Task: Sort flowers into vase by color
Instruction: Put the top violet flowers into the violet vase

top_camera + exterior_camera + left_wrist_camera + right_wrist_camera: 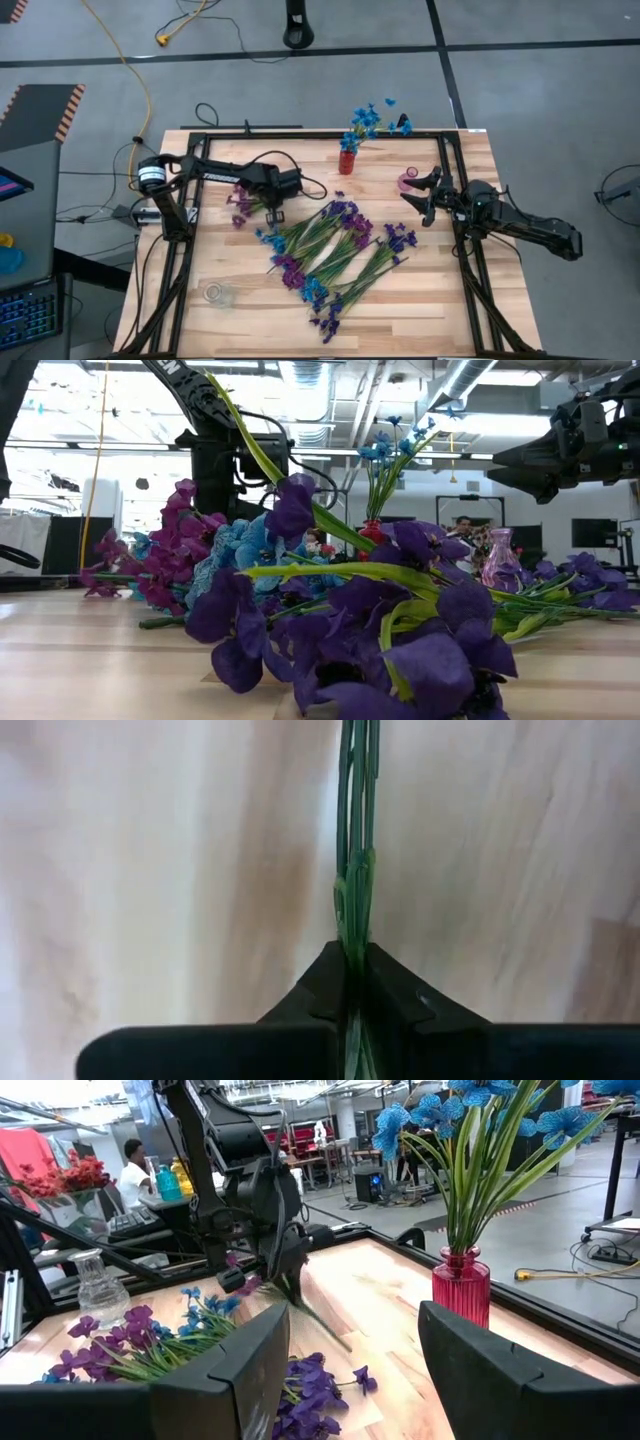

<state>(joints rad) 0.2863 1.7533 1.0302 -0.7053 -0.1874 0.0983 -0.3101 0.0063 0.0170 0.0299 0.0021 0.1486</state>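
Left wrist view: left gripper point(352, 958) pinches green stems point(355, 870) | high view: flowers point(335, 250) piled centre, red vase point(347, 160) upper middle | right gripper point(418, 195) spread, idle right | risk: thin stems slip out, or neighbouring blooms snag on lifting

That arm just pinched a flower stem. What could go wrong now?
The left gripper is shut on thin green stems, seemingly more than one, so an extra flower of the wrong colour might come along. The loose flowers lie tangled in a pile, so lifting could drag neighbours. The red vase is narrow and already full of blue flowers; a clumsy insertion might tip it.
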